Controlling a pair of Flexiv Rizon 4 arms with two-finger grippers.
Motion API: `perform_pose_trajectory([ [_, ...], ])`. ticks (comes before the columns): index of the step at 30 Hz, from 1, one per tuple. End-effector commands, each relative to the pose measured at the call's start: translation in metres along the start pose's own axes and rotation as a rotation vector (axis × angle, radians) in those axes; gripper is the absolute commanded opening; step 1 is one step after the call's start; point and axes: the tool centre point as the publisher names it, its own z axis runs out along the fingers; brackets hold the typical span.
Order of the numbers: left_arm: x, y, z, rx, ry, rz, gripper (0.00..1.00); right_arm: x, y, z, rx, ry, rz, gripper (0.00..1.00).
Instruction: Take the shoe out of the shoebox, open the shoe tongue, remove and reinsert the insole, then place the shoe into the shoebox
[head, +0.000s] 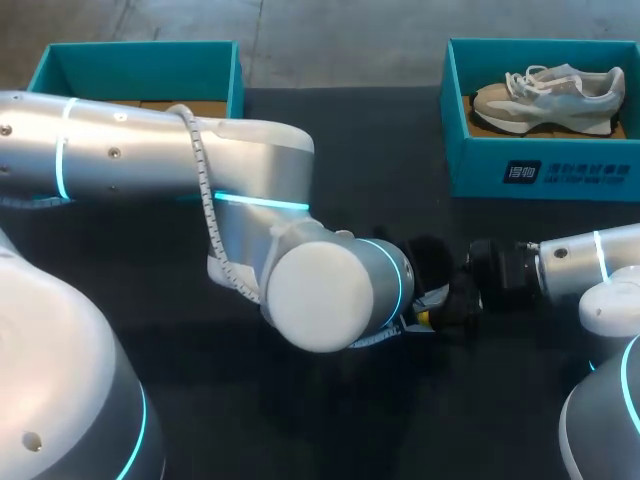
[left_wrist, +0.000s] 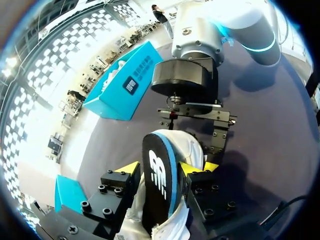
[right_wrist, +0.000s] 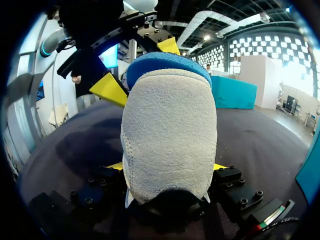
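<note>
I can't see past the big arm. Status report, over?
Left end effector shut on insole. Right end effector shut on its shoe. Other shoe in box. Left arm blocks overhead view.

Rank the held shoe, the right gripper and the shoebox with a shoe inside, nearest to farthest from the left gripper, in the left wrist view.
1. The shoe, between the left gripper's fingers.
2. The right gripper, just ahead, at the shoe's far end.
3. The shoebox, beyond it, off to one side.
</note>
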Motion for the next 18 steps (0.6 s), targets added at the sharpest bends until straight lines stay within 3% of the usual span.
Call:
perform_pose_trajectory([
  [1,0.0002,0.0009,0.004,-0.005,-0.001,-0.003,0.47,0.0011,0.0012,-0.0003,0.005,-0.001,-0.001,0.0],
  [8,-0.0003,0.0031,0.006,-0.012,-0.003,-0.012,0.45,0.0011,0.0012,-0.0003,0.005,-0.001,-0.001,0.0],
  [14,-0.0003,0.0039,0.0069,-0.016,-0.003,-0.015,0.32,0.0011,0.0012,-0.0003,0.005,-0.001,-0.001,0.0],
  [18,0.0001,0.0045,0.0054,-0.015,-0.006,-0.016,0.3,0.0011,0.0012,-0.0003,0.005,-0.001,-0.001,0.0],
])
